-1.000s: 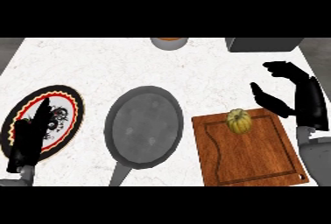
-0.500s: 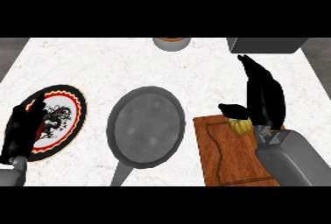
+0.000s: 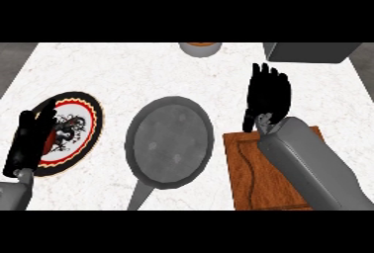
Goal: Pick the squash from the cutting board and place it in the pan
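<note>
The wooden cutting board point(image 3: 252, 178) lies at the lower right. No squash shows on it; my right forearm and hand cover the board's far end. My right hand point(image 3: 267, 94) hovers past the board's far edge, fingers straight and pointing away from me, nothing seen in its grasp. The grey pan point(image 3: 169, 141) sits just left of the board, its handle point(image 3: 139, 196) running toward the near edge. At the far left my left hand point(image 3: 29, 143) rests open, fingers up, over the edge of a plate.
A round plate point(image 3: 82, 123) with a red, black and white pattern lies left of the pan. A brown-rimmed bowl point(image 3: 199, 48) stands at the counter's far edge, and a dark grey box point(image 3: 310, 52) sits at the far right corner.
My right hand swung in from the board's right side to over its far end, and the squash seen earlier is now hidden beneath the hand and forearm. The left hand barely moved.
</note>
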{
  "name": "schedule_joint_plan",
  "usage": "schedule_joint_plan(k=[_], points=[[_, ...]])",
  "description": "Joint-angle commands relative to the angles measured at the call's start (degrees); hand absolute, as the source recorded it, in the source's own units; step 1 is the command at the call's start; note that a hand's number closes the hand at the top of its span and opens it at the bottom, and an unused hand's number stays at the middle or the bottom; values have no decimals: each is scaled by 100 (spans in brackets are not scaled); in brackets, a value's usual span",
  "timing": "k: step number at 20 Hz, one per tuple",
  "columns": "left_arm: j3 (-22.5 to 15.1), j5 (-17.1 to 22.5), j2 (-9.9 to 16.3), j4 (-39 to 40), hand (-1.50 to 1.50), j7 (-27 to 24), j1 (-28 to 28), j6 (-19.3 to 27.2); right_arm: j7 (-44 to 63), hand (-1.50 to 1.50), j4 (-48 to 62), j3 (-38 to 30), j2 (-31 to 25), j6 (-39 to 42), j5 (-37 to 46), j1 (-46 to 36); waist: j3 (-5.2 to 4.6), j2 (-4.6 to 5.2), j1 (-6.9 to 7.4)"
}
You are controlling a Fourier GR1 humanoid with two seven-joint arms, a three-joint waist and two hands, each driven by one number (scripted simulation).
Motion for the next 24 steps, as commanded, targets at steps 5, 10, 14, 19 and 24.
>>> schedule_joint_plan(k=[5, 10, 14, 19, 24], points=[[-16, -54, -90, 133, 0, 37, -138, 13, 1267, -150, 1805, -122, 809, 1762, -194, -881, 10, 37, 55], [11, -101, -41, 95, 0, -45, 22, -6, 1377, -150, 2666, -128, 1205, 1864, -77, -804, 20, 2, -9], [179, -64, -67, 431, 0, -169, -148, -19, 1429, -150, 3084, -292, 1398, 1874, 4, -948, 20, 1, -126], [189, -82, -80, 181, 0, -18, 3, -26, 1307, -150, 3110, -495, 1312, 2114, 93, -1003, 30, -46, -176], [148, -204, -201, 192, 0, -147, 94, 64, 1516, -150, 3411, -561, 1576, 2250, 360, -1128, 28, -43, -168]])
